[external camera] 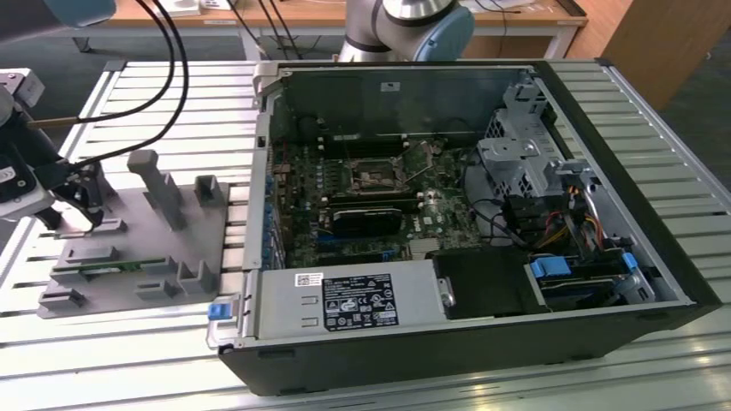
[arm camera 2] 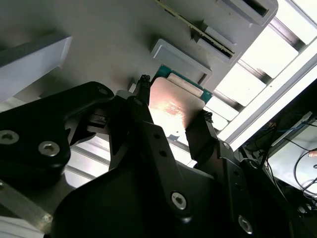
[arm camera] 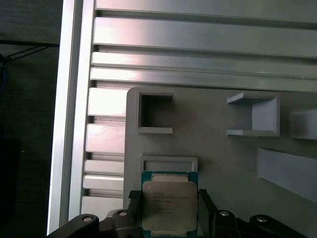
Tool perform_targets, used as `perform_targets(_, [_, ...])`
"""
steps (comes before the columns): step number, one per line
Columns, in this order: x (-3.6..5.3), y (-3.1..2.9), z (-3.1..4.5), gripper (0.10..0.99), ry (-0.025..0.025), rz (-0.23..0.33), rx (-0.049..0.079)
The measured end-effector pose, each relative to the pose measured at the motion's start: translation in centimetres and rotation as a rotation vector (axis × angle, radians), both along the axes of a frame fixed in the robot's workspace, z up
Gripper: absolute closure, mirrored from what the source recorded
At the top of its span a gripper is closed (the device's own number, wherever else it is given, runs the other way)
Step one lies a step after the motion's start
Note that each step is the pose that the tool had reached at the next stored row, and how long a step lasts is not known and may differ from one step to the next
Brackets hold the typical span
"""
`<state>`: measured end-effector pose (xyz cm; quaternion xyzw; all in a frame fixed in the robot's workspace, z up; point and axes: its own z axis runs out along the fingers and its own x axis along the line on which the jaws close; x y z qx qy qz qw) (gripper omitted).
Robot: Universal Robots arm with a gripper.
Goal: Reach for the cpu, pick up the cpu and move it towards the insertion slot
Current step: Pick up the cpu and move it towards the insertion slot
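The cpu [arm camera: 168, 206], a flat square chip with a shiny silver top and a thin green rim, lies between my gripper's black fingers in both wrist views, just beside a low rectangular frame [arm camera: 168, 163] of the grey fixture plate [external camera: 137, 257]. My gripper [arm camera: 168, 210] [arm camera 2: 173, 111] has one finger [arm camera 2: 142, 94] against each side edge of the chip [arm camera 2: 173, 106]. In the exterior view the gripper [external camera: 74, 205] hangs low over the plate at the far left. The insertion slot [external camera: 374, 175], a square socket with a silvery frame, sits on the motherboard inside the open computer case.
The grey plate carries upright holders [external camera: 160, 184] and a narrow green circuit strip [external camera: 109, 267]. The open black case [external camera: 457, 214] fills the exterior view's middle and right, with a power supply [external camera: 348, 300], drive cage [external camera: 520, 154] and cables. Ribbed aluminium table slats [arm camera: 198, 34] surround everything.
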<state>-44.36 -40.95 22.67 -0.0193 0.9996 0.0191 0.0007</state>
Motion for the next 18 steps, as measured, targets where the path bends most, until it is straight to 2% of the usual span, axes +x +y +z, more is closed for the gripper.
perform_targets(8, [0.0,0.0,0.93,0.549,0.0,0.0,0.0])
perform_targets(18, [0.0,0.0,2.6,0.549,0.0001,0.0,0.0])
